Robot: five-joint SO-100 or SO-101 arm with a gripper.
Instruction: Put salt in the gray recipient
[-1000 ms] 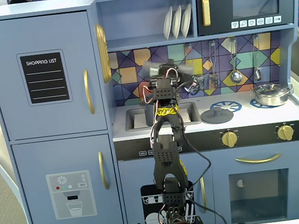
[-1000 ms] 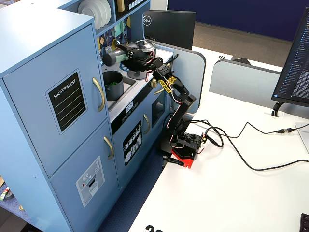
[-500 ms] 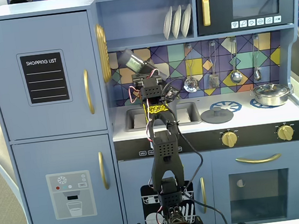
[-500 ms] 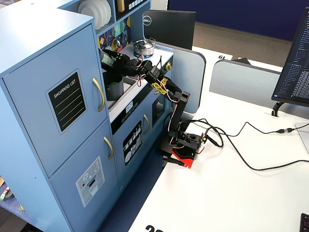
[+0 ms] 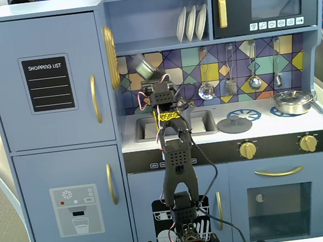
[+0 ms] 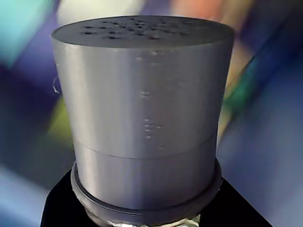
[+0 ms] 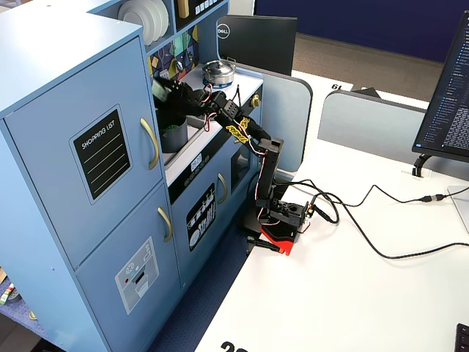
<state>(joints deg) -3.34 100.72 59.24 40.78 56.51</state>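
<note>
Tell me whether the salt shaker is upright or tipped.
Tipped: the salt shaker leans up-left in the gripper, cap toward the backsplash.

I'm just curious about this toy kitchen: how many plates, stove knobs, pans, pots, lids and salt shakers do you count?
Plates: 3
Knobs: 2
Pan: 1
Pot: 1
Lid: 1
Salt: 1
Total: 9

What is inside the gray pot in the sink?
In a fixed view, the gray pot shows something green at its bottom; what it is cannot be told. The salt shaker and arm cover part of the opening. From the front, the arm hides the pot.
</note>
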